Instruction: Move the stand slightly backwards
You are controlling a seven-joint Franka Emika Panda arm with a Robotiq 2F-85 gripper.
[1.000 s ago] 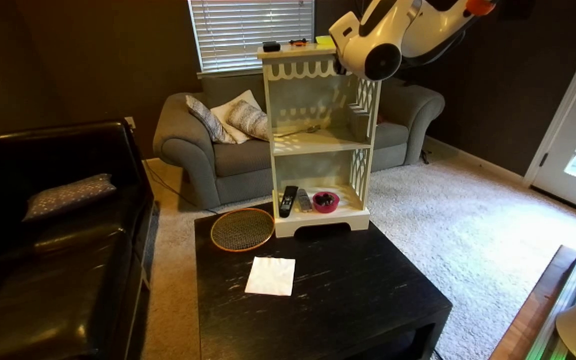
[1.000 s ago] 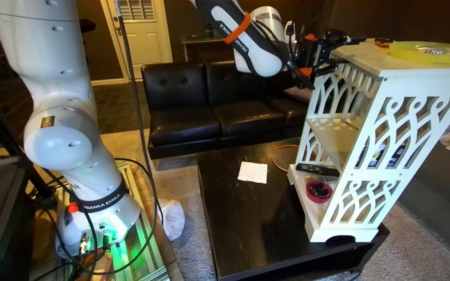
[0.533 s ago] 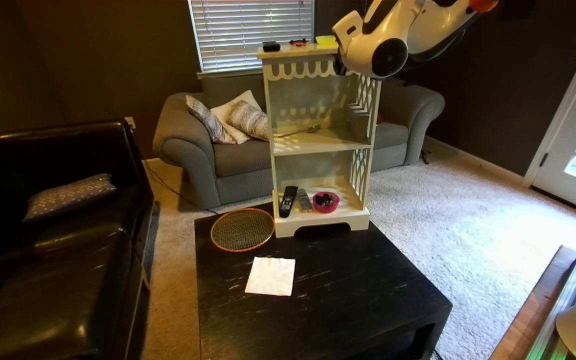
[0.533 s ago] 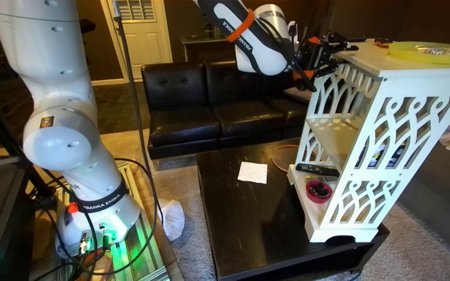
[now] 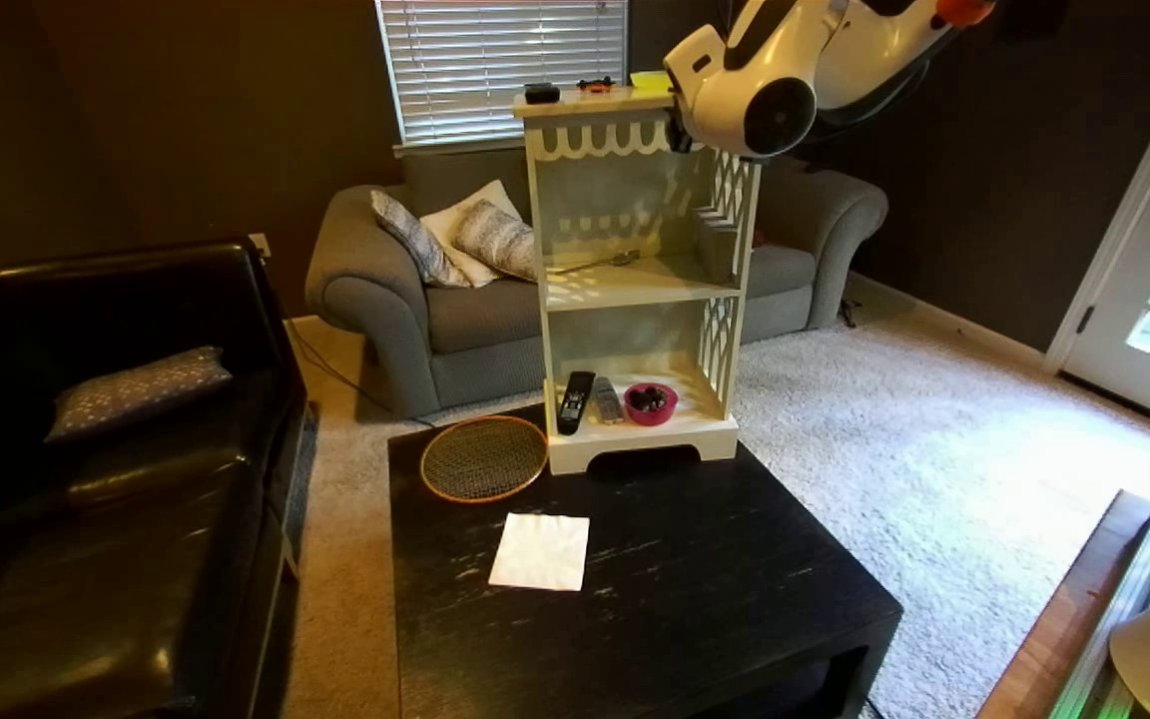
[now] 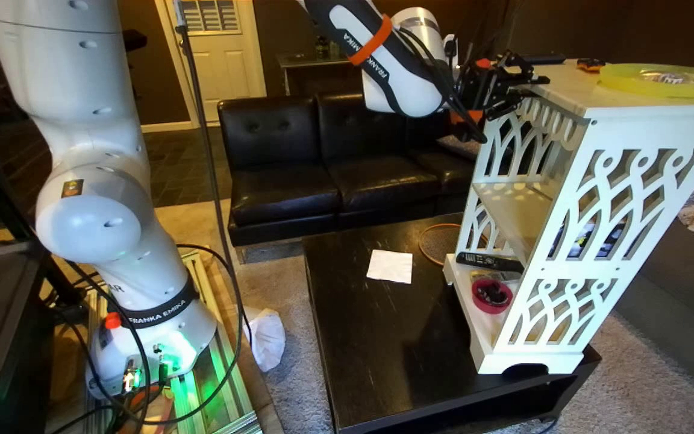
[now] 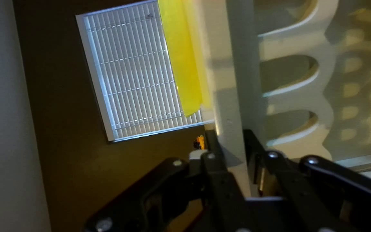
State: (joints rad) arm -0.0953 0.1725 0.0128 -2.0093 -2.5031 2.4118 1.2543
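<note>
Pinching flat top edge of cream-wht, scallop-trimmed stand: blk jointed pincer

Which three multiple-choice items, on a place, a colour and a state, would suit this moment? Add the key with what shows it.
1. Where on the cream-white shelf stand does the pink bowl sit?
A. Flat top
B. Middle shelf
C. Bottom shelf

2. What colour is the rim of the racket?
A. Blue
B. Orange
C. Green

3. How do the jaws of the gripper stand?
A. Either side of the edge of the top board
B. Spread wide in free air
C. Shut on the pink bowl

1 C: both exterior views show it on the lowest level.
2 B: an exterior view shows an orange hoop around its mesh.
3 A: the wrist view shows one jaw on each side of the top board, seemingly against it.
</note>
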